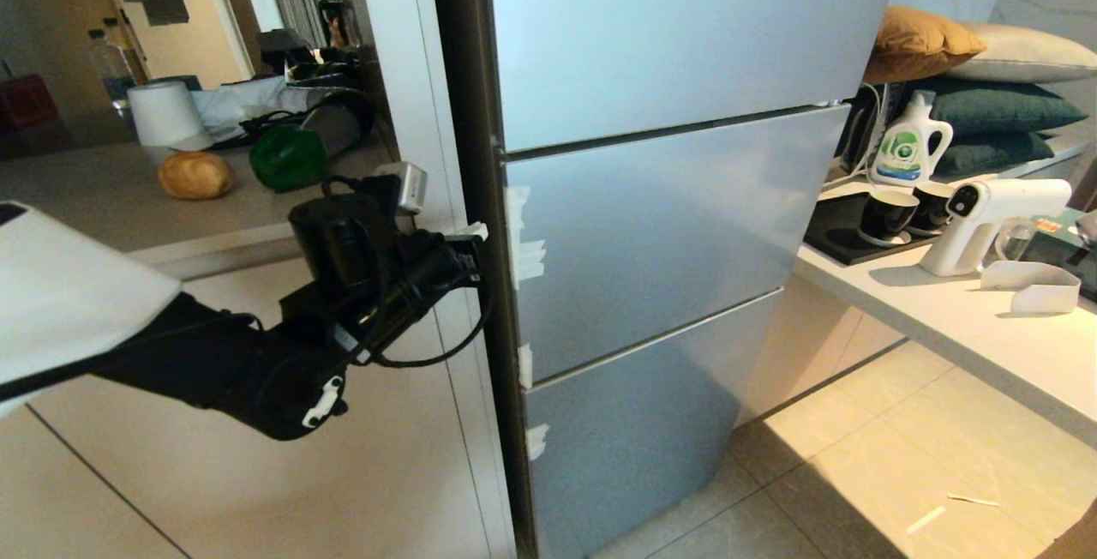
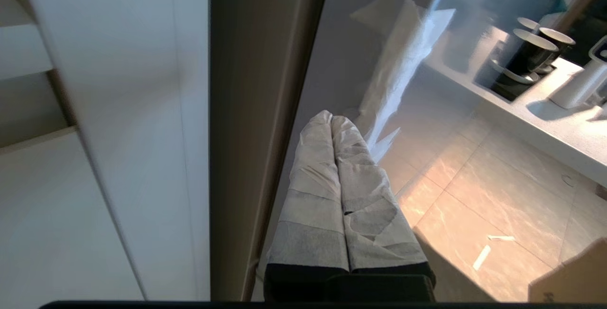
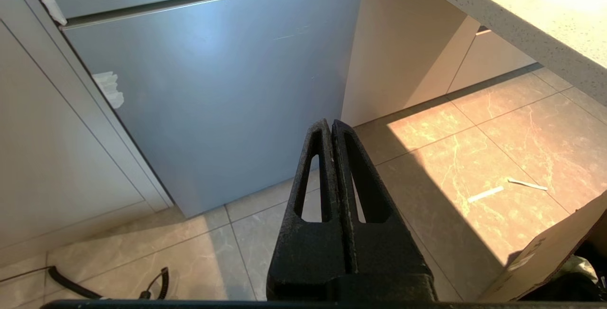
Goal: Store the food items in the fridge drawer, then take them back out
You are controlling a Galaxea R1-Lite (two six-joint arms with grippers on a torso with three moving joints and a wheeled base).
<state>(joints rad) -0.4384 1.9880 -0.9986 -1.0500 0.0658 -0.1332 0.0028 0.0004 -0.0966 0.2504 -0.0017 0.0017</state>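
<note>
Task status: barely begun, by the look of it. Drawer (image 1: 660, 233), the middle of three silver-blue fridge fronts, sits shut and flush with the fronts above and below, white tape scraps (image 1: 524, 252) along its left edge. Food: roll (image 1: 196, 175) and pepper (image 1: 288, 158) lie side by side, just apart, on the counter (image 1: 103, 199) left of the fridge, well back from the drawer; neither is stored. Left to do, as judged: open drawer, load both items, close, reopen, take both out. Left gripper (image 1: 474, 231): extended level from the lower left, tips at the dark side panel of the fridge, just beside the drawer's taped left edge; whether they touch it cannot be told. Its fingers (image 2: 313, 167), wrapped in white tape, are pressed together with no gap and nothing between them. The pose suggests a narrow wedge aimed at the seam, a likely approach to prising the handleless front out. Right gripper (image 3: 331, 126): parked low, pointing nearly level, slightly downward, before the lowest front (image 3: 213, 100); black fingers closed tight on nothing. Right counter holds cups (image 1: 891, 214), a detergent bottle (image 1: 910, 143) and a white sprayer (image 1: 986, 220), none involved
</note>
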